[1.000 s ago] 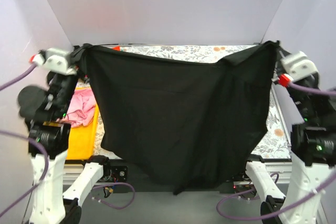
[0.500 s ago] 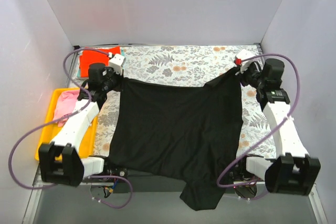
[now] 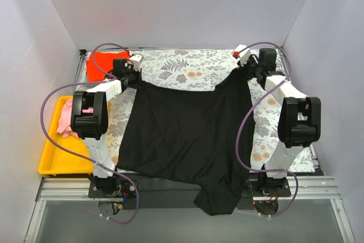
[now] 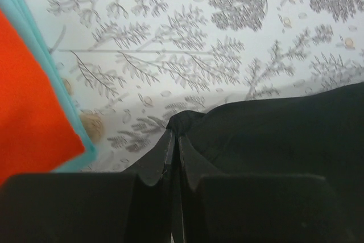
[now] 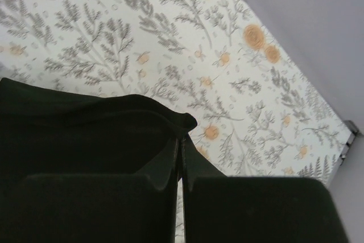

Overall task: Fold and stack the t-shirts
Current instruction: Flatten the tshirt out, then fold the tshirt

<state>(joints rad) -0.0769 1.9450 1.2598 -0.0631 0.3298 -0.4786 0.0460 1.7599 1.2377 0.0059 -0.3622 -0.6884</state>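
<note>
The large black t-shirt (image 3: pixel 187 135) lies spread over the floral table cloth, its near end hanging over the front edge. My left gripper (image 3: pixel 138 79) is shut on its far left corner (image 4: pixel 185 120). My right gripper (image 3: pixel 243 69) is shut on its far right corner (image 5: pixel 181 122). A red-orange t-shirt (image 3: pixel 105 64) lies folded at the far left on a teal one, whose edge (image 4: pixel 74 118) shows in the left wrist view. A pink t-shirt (image 3: pixel 69 119) lies crumpled in the yellow tray.
The yellow plastic tray (image 3: pixel 57 160) sits at the left edge. The grey-and-orange floral table cloth (image 3: pixel 187 66) covers the table. White walls close in the back and both sides. Purple cables loop from both arms.
Both arms have stretched forward and lowered the black t-shirt from hanging in the air to lying flat on the table, corners carried toward the far edge.
</note>
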